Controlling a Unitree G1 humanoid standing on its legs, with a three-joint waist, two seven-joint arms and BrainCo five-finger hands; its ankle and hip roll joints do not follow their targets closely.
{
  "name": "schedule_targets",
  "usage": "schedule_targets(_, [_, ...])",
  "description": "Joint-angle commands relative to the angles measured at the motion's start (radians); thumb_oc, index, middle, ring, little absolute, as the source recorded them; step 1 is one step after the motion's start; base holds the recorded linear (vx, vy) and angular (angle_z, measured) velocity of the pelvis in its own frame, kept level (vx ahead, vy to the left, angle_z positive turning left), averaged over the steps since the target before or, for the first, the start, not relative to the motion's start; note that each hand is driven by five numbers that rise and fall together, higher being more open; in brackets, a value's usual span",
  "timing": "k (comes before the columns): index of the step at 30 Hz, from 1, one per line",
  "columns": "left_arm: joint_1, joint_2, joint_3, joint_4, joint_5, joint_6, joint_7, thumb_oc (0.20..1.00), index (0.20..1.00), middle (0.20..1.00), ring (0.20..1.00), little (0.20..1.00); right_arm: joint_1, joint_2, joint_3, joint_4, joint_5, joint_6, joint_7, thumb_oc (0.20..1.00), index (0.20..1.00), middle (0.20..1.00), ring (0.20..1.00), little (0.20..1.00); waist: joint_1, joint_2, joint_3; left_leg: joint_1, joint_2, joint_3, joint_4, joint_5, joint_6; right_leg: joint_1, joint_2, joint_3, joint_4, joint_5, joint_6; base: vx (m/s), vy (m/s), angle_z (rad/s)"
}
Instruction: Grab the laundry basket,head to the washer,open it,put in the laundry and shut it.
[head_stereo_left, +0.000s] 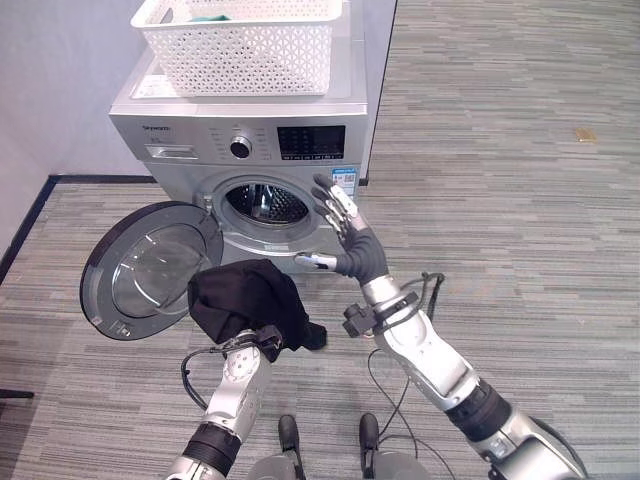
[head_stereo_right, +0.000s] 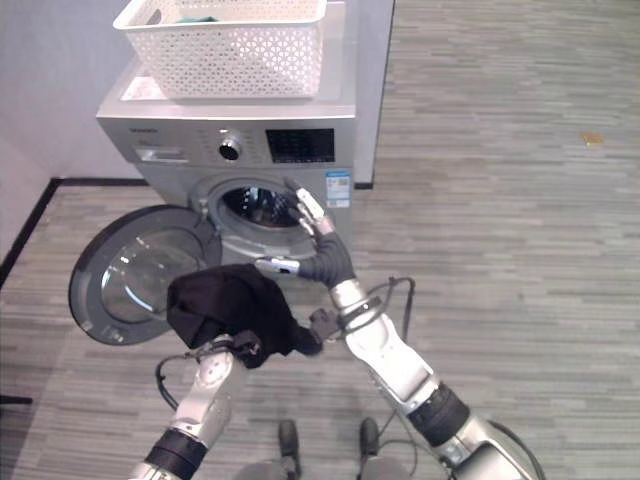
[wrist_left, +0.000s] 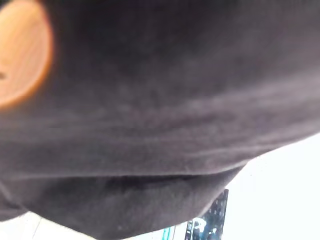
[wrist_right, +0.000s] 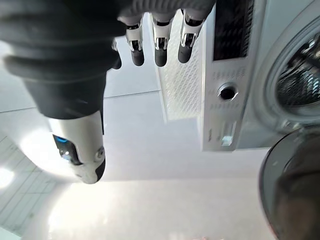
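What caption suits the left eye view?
Left robot hand lifts dark laundry toward the open washer; right robot hand open.

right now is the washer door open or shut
Open. The round door is swung out to the robot's left, leaving the drum opening of the washer uncovered.

White laundry basket (head_stereo_left: 240, 45) atop silver washer (head_stereo_left: 200, 140); door (head_stereo_left: 150, 270) open; black garment (head_stereo_left: 250, 300) before it.

Grey striped plank floor (head_stereo_left: 500, 150), pale wall (head_stereo_left: 60, 90), perhaps dark skirting (head_stereo_left: 100, 179).
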Motion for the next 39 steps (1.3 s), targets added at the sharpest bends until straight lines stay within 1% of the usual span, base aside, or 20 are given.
schedule_targets(1, [-0.091,0.034,0.064,-0.016,0.067,-0.076,0.007,0.2,0.2,0.2,0.2,0.2,0.008,-0.028,-0.131,-0.106,0.003,-0.088,-0.004,1.0,1.0,1.0,1.0,1.0,-0.028,-0.043,0.016,0.011,0.02,0.011,0.003,-0.086,-0.022,0.104,-0.073,-0.011,0.007,-0.173,0.077,0.03,0.019,0.02])
schedule_targets(3, [-0.087,0.043,0.102,-0.003,0.081,-0.073,0.001,0.2,0.2,0.2,0.2,0.2,0.124,-0.078,-0.236,-0.107,-0.025,-0.089,-0.002,1.0,1.0,1.0,1.0,1.0,-0.044,-0.045,0.011,0.015,0.019,0.015,0.003,-0.091,-0.022,0.107,-0.074,-0.01,0.008,-0.174,0.082,0.01,0.002,0.02])
schedule_targets(6, [-0.087,0.047,0.108,0.002,0.089,-0.071,-0.003,0.2,0.2,0.2,0.2,0.2,0.164,-0.089,-0.264,-0.105,-0.035,-0.086,0.002,1.0,1.0,1.0,1.0,1.0,-0.049,-0.046,0.008,0.016,0.019,0.015,0.003,-0.092,-0.022,0.107,-0.073,-0.009,0.008,-0.175,0.083,0.0,-0.008,-0.03])
schedule_targets(7, [-0.091,0.062,0.128,0.027,0.103,-0.064,-0.019,0.2,0.2,0.2,0.2,0.2,0.3,-0.118,-0.346,-0.069,-0.052,-0.075,0.018,1.0,1.0,1.0,1.0,1.0,-0.072,-0.049,0.011,0.021,0.024,0.015,0.003,-0.093,-0.025,0.103,-0.07,-0.001,0.036,-0.192,0.079,0.0,-0.04,-0.09])
schedule_targets(14, [-0.116,0.072,0.175,0.138,0.076,-0.055,-0.037,0.2,0.2,0.2,0.2,0.2,0.489,-0.133,-0.426,0.051,-0.069,-0.048,0.067,1.0,1.0,1.0,1.0,1.0,-0.112,-0.068,0.014,0.034,0.057,0.035,0.003,-0.082,-0.041,0.066,-0.035,0.033,0.094,-0.223,0.056,0.0,-0.073,0.0])
schedule_targets(17, [-0.166,0.084,0.201,0.174,0.031,-0.062,-0.034,0.2,0.2,0.2,0.2,0.2,0.527,-0.119,-0.43,0.109,-0.031,-0.049,0.077,1.0,1.0,1.0,1.0,1.0,-0.117,-0.114,0.039,0.042,0.099,0.046,0.012,-0.059,-0.052,0.048,0.006,0.05,0.118,-0.247,0.029,-0.03,-0.212,-0.27])
schedule_targets(18, [-0.187,0.089,0.206,0.179,0.02,-0.063,-0.029,0.2,0.2,0.2,0.2,0.2,0.532,-0.12,-0.43,0.11,-0.027,-0.047,0.081,1.0,1.0,1.0,1.0,1.0,-0.115,-0.136,0.055,0.006,0.115,0.037,0.073,-0.065,-0.053,0.041,0.016,0.05,0.128,-0.248,0.018,-0.07,-0.169,-0.24])
schedule_targets(19, [-0.187,0.089,0.206,0.179,0.02,-0.063,-0.029,0.2,0.2,0.2,0.2,0.2,0.532,-0.12,-0.43,0.11,-0.027,-0.047,0.081,1.0,1.0,1.0,1.0,1.0,-0.115,-0.136,0.055,0.006,0.115,0.036,0.074,-0.065,-0.053,0.041,0.016,0.05,0.128,-0.248,0.018,-0.11,-0.215,-0.11])
schedule_targets(20, [-0.214,0.096,0.215,0.183,0.006,-0.069,-0.022,0.2,0.2,0.2,0.2,0.2,0.525,-0.127,-0.423,0.114,-0.022,-0.052,0.084,1.0,1.0,1.0,1.0,1.0,-0.112,-0.165,0.076,-0.043,0.131,0.015,0.157,-0.08,-0.053,0.029,0.029,0.057,0.145,-0.248,0.007,-0.12,-0.269,-0.02])
schedule_targets(21, [-0.255,0.104,0.221,0.194,-0.003,-0.073,-0.007,0.2,0.2,0.2,0.2,0.2,0.523,-0.138,-0.418,0.116,-0.013,-0.058,0.085,1.0,1.0,1.0,1.0,1.0,-0.1,-0.196,0.105,-0.106,0.139,-0.057,0.243,-0.093,-0.049,0.022,0.049,0.06,0.16,-0.247,-0.001,-0.12,-0.33,0.01])
schedule_targets(23, [-0.282,0.104,0.233,0.196,-0.022,-0.082,0.008,0.2,0.2,0.2,0.2,0.2,0.524,-0.14,-0.409,0.12,0.006,-0.062,0.086,1.0,1.0,1.0,1.0,1.0,-0.106,-0.208,0.109,-0.132,0.152,-0.101,0.276,-0.14,-0.05,0.03,0.061,0.056,0.169,-0.273,-0.001,0.04,-0.173,-0.03])
schedule_targets(24, [-0.295,0.108,0.234,0.196,-0.03,-0.083,0.012,0.2,0.2,0.2,0.2,0.2,0.523,-0.137,-0.405,0.119,0.014,-0.062,0.087,1.0,1.0,1.0,1.0,1.0,-0.106,-0.212,0.11,-0.147,0.15,-0.107,0.25,-0.109,-0.045,0.015,0.064,0.05,0.175,-0.264,-0.004,0.05,-0.04,-0.01])
schedule_targets(25, [-0.295,0.108,0.234,0.196,-0.03,-0.083,0.012,0.2,0.2,0.2,0.2,0.2,0.523,-0.137,-0.405,0.119,0.014,-0.062,0.087,1.0,1.0,1.0,1.0,1.0,-0.106,-0.212,0.11,-0.148,0.15,-0.107,0.25,-0.109,-0.045,0.014,0.063,0.05,0.175,-0.264,-0.004,-0.03,-0.001,0.08])
schedule_targets(26, [-0.308,0.113,0.233,0.197,-0.037,-0.087,0.022,0.2,0.2,0.2,0.2,0.2,0.519,-0.133,-0.398,0.124,0.024,-0.064,0.084,1.0,1.0,1.0,1.0,1.0,-0.101,-0.216,0.112,-0.167,0.144,-0.132,0.221,-0.089,-0.048,0.008,0.068,0.051,0.186,-0.275,-0.005,0.09,0.034,0.16])
schedule_targets(27, [-0.326,0.119,0.233,0.203,-0.041,-0.083,0.026,0.2,0.2,0.2,0.2,0.2,0.514,-0.119,-0.389,0.139,0.031,-0.065,0.077,1.0,1.0,1.0,1.0,1.0,-0.082,-0.22,0.117,-0.215,0.124,-0.196,0.148,-0.037,-0.059,0.01,0.08,0.051,0.217,-0.307,-0.009,0.14,0.061,0.32])
schedule_targets(29, [-0.33,0.121,0.235,0.207,-0.045,-0.086,0.034,0.2,0.2,0.2,0.2,0.2,0.508,-0.102,-0.381,0.173,0.036,-0.065,0.063,1.0,1.0,1.0,1.0,1.0,-0.07,-0.228,0.127,-0.272,0.104,-0.233,0.089,-0.024,-0.063,0.019,0.087,0.06,0.257,-0.344,-0.009,0.19,0.094,0.23])
schedule_targets(31, [-0.327,0.12,0.231,0.205,-0.041,-0.085,0.036,0.2,0.2,0.2,0.2,0.2,0.503,-0.096,-0.379,0.185,0.034,-0.062,0.053,1.0,1.0,1.0,1.0,1.0,-0.066,-0.23,0.129,-0.3,0.096,-0.234,0.084,-0.022,-0.063,0.021,0.087,0.064,0.272,-0.358,-0.01,0.16,0.114,0.09])
schedule_targets(32, [-0.306,0.116,0.241,0.193,-0.046,-0.093,0.032,0.2,0.2,0.2,0.2,0.2,0.509,-0.082,-0.376,0.189,0.034,-0.06,0.055,1.0,1.0,1.0,1.0,1.0,-0.058,-0.22,0.116,-0.26,0.102,-0.222,0.033,-0.021,-0.062,0.029,0.09,0.079,0.288,-0.379,-0.003,0.35,0.327,-0.11])
schedule_targets(34, [-0.244,0.097,0.258,0.16,-0.06,-0.104,0.03,0.2,0.2,0.2,0.2,0.2,0.556,-0.055,-0.378,0.172,0.017,-0.045,0.071,1.0,1.0,1.0,1.0,1.0,-0.051,-0.213,0.089,-0.234,0.079,-0.225,0.048,0.026,-0.057,0.042,0.058,0.102,0.321,-0.387,0.013,0.35,0.389,-0.49])
schedule_targets(39, [-0.212,0.082,0.274,0.145,-0.09,-0.117,0.028,0.2,0.2,0.2,0.2,0.2,0.556,-0.035,-0.36,0.203,0.04,-0.032,0.093,1.0,1.0,1.0,1.0,1.0,-0.044,-0.224,0.073,-0.272,0.037,-0.172,0.153,-0.005,-0.041,0.05,-0.005,0.118,0.3,-0.383,0.034,0.1,0.168,-0.42])
